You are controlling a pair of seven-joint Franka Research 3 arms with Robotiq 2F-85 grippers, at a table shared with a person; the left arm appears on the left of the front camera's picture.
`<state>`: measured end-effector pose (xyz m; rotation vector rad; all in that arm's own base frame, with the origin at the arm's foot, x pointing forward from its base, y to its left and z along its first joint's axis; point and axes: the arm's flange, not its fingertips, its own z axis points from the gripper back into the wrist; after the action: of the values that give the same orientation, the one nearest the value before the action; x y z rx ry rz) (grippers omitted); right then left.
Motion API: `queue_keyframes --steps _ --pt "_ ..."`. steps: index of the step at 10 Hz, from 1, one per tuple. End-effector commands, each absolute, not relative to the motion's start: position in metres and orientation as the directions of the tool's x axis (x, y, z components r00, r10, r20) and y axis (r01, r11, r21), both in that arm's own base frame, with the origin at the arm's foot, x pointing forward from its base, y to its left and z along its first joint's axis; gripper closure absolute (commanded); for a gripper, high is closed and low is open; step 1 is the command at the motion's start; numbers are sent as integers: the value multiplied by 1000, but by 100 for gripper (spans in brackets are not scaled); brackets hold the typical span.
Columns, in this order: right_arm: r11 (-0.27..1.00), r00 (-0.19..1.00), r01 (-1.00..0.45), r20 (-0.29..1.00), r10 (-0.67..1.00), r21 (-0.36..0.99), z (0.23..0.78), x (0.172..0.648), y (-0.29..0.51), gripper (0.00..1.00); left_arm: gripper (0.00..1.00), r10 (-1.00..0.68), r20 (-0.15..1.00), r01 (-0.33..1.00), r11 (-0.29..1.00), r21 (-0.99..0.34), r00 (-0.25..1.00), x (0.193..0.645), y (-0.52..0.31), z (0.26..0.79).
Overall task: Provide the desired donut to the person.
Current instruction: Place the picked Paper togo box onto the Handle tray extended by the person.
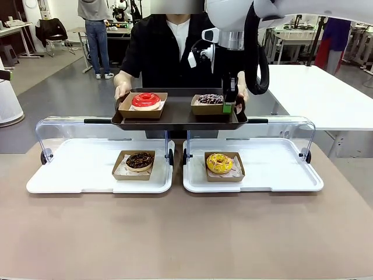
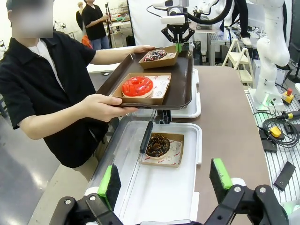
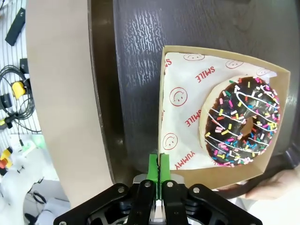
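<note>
The right tool (image 3: 160, 174) stands over the near right corner of the dark brown serving tray (image 1: 175, 118), which the person (image 1: 163, 52) in the black short-sleeved top holds above the far edge of the desk (image 1: 186, 233). Its green pads look pressed together on the near wall of the brown cardboard box (image 3: 165, 93) carrying the chocolate donut with coloured sprinkles (image 3: 242, 123); I judge it pinched on that wall. The left tool (image 2: 164, 180) hangs wide open and empty off to the left of the white display trays (image 2: 154, 192).

The box sits tilted on the tray, its near side held up, beside the boxed red-glazed donut (image 1: 145, 100), which lies toward the tray's left edge. Box and donut are near square and round, so neither has a real long axis; the box's open top faces up, its sides roughly parallel to the tray's edges.

The risks as I judge them: lifting away before the pads part would drag or tip the box off the hand-held tray, and a downward push could tilt that tray and slide both boxes.
</note>
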<state>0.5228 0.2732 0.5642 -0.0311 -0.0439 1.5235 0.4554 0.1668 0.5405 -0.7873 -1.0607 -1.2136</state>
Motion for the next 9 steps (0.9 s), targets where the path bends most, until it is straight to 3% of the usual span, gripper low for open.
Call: queue_keyframes --steps 1,2,3,5,6,7,9 --pt "35 35 -999 -16 999 -35 571 528 275 43 0 -344 939 976 204 72 2 454 168 541" --pt "22 23 -999 -19 1000 -42 571 526 275 38 0 -344 939 976 204 72 2 454 168 541" --pt "19 20 -999 -18 1000 -42 572 526 274 0 0 -344 939 976 204 72 2 454 168 541" --pt "24 25 -999 -17 1000 -48 572 526 272 0 0 -344 939 976 204 72 2 454 168 541" --pt "23 24 -998 -18 1000 -50 571 526 272 15 0 -344 939 976 204 72 2 454 168 541" --pt "22 23 -999 -19 1000 -49 570 526 272 4 0 -344 939 976 204 72 2 454 168 541" --pt "19 20 -999 -15 1000 -46 570 526 270 0 0 -344 939 976 204 72 2 454 168 541"
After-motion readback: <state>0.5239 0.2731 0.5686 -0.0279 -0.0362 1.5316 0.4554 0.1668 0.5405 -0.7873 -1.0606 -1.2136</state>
